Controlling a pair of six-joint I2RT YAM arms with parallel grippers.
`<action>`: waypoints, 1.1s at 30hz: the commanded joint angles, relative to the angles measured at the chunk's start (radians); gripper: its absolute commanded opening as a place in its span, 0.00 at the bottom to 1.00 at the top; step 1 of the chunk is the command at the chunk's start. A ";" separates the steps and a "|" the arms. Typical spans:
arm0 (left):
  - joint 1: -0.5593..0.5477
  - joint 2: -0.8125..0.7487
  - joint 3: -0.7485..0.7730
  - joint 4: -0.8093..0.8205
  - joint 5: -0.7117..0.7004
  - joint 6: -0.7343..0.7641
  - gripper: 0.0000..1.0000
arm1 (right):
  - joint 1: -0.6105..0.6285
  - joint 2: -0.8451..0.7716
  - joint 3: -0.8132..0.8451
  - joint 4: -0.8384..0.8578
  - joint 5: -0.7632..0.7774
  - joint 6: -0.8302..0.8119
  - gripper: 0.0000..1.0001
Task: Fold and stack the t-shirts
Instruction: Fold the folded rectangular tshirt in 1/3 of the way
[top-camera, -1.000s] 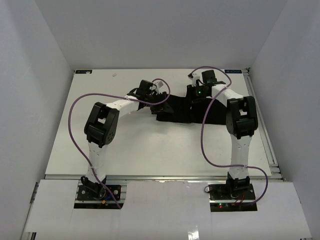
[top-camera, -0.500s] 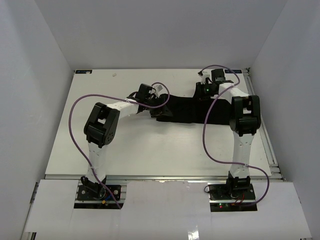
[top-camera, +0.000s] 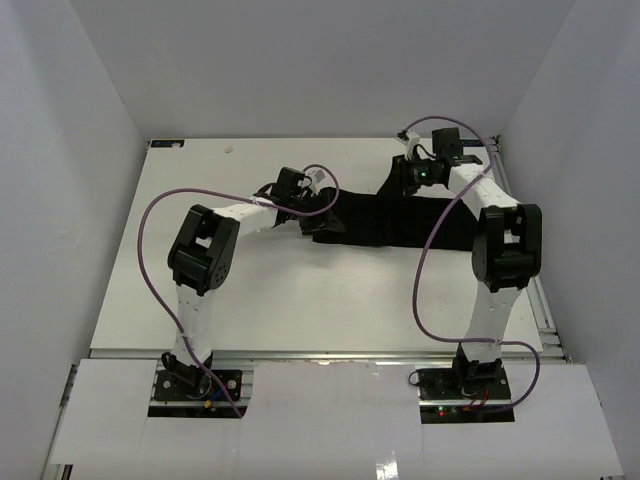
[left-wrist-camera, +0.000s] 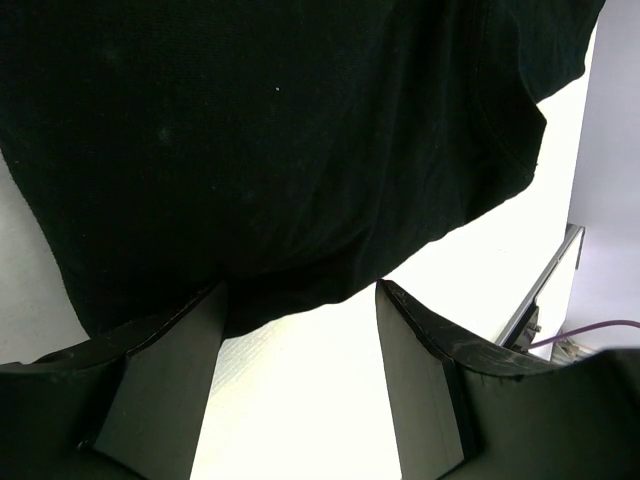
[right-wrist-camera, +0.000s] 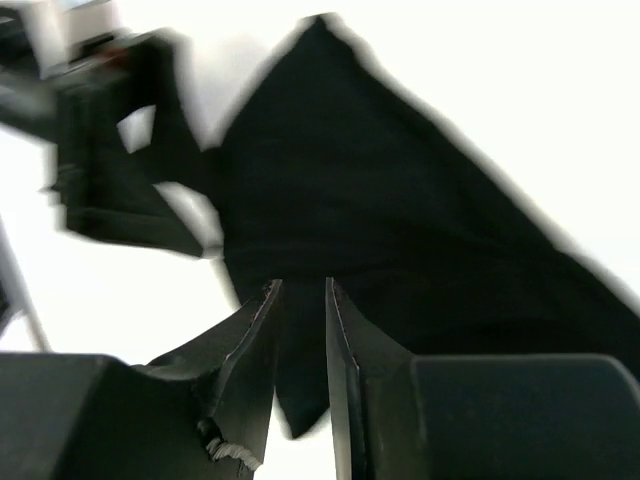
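The white surface (top-camera: 250, 300) carried 1 black t-shirt (top-camera: 375, 222), which lay toward its far side, drawn out in a rumpled band between the 2 arms. Part of it hung clear of the surface.

The right hand (right-wrist-camera: 302, 288) was over the middle of the shirt's far edge. Its fingers were nearly together with a strip of cloth pinched between them, so it was clamped on the t-shirt, though that view was blurred. The left hand (left-wrist-camera: 300, 288) was at the shirt's left end. Its fingers stood well apart, the hem dipped just to their tips, and it gripped nothing.

The step looked like spreading the shirt flat before a 1st fold. The next move would likely call for the left hand to reach further under the hem and close on it, so both hands could draw the cloth taut.
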 joint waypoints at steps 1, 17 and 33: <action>-0.004 -0.010 0.009 -0.042 -0.023 0.009 0.72 | 0.064 -0.045 -0.102 0.014 -0.077 0.023 0.30; -0.004 -0.022 -0.006 -0.037 -0.023 -0.003 0.72 | 0.057 0.001 -0.251 -0.010 0.033 -0.004 0.28; -0.004 -0.100 0.061 -0.031 -0.006 -0.036 0.78 | -0.078 -0.164 -0.067 -0.324 -0.081 -0.317 0.39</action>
